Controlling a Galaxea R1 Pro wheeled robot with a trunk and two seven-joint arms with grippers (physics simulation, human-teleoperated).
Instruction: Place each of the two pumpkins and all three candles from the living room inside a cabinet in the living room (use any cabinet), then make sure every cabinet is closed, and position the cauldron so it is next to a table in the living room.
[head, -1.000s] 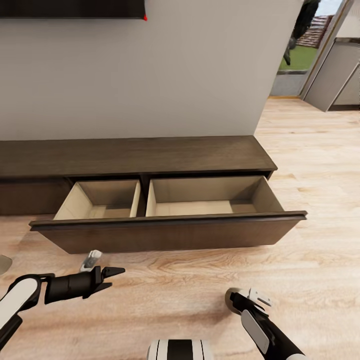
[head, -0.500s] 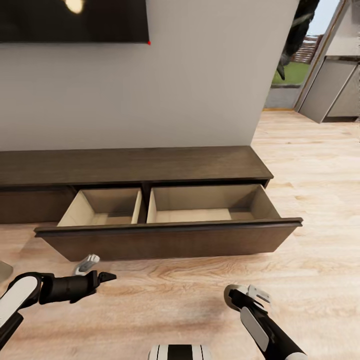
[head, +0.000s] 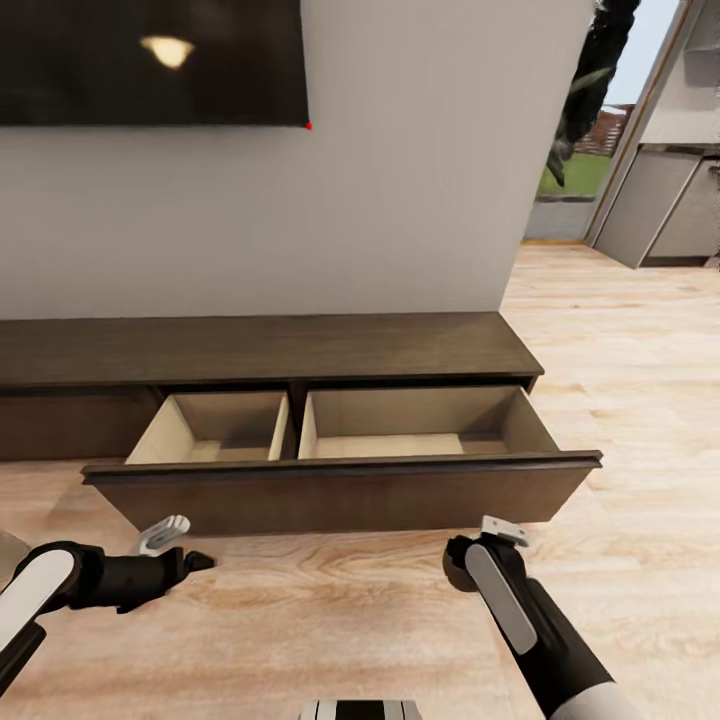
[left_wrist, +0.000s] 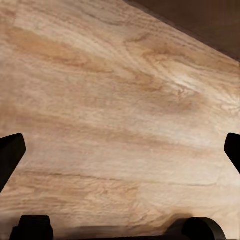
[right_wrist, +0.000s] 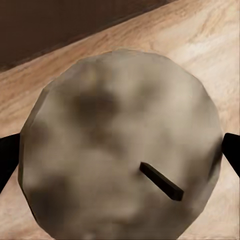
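Observation:
The cabinet (head: 260, 350) is a long low dark-brown unit against the wall. Its wide drawer (head: 340, 495) is pulled out, and both pale beige compartments (head: 400, 445) look empty. My right gripper (head: 462, 565) hovers over the floor just in front of the drawer front, shut on a candle (right_wrist: 120, 150). The right wrist view shows the candle's round pale top and dark wick (right_wrist: 161, 181) between the two fingertips (right_wrist: 10, 157). My left gripper (head: 192, 560) hangs low in front of the drawer's left end, open and holding nothing, with bare floor between its fingertips (left_wrist: 10, 150).
A dark TV (head: 150, 60) hangs on the grey wall above the cabinet. Light wood-plank floor (head: 620, 400) stretches to the right toward a doorway with grey units (head: 660, 200). The open drawer juts out over the floor between me and the cabinet.
The head view has tilted up, showing more of the TV. My right gripper has carried the candle forward, closer to the drawer front. My left gripper has drawn back slightly.

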